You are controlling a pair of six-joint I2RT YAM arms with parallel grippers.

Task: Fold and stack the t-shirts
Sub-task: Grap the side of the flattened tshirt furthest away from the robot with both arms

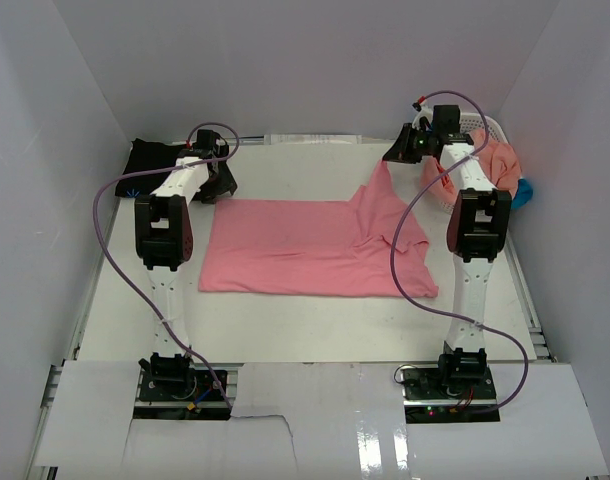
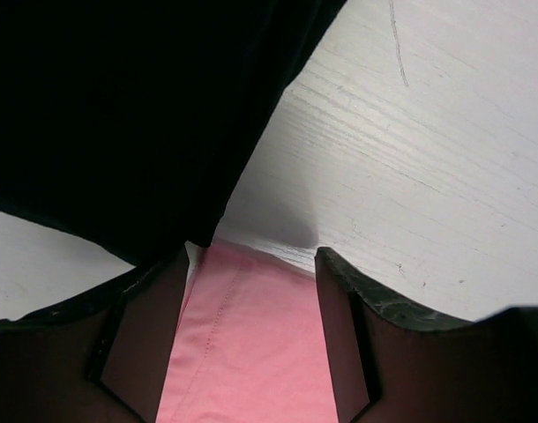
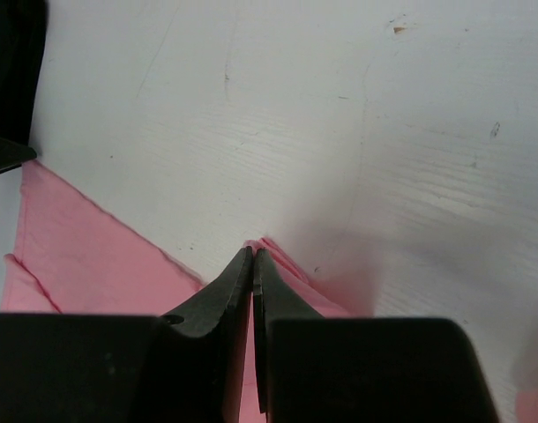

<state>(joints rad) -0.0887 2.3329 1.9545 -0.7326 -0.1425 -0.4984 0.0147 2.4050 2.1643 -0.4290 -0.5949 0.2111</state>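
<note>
- My right pincer (image 3: pixel 252 252) is pressed fully together on a far corner of the rose-pink t-shirt (image 1: pixel 295 250). It holds that corner up off the counter (image 1: pixel 285 325), about to be let go.
- My left pincer (image 2: pixel 251 256) stands open, its jaws straddling the other far corner of the pink cloth without gripping it. I judge it is lined up to close there.
- The rest of the pink shirt lies spread mid-counter, rumpled below the raised corner.
- The black t-shirt (image 1: pixel 150 165) sits far left, just beside the left pincer, outside the folding area.
- The salmon-orange t-shirt (image 1: pixel 500 165) and the bright blue t-shirt (image 1: pixel 525 192) wait at the basket (image 1: pixel 490 125), far right.
</note>
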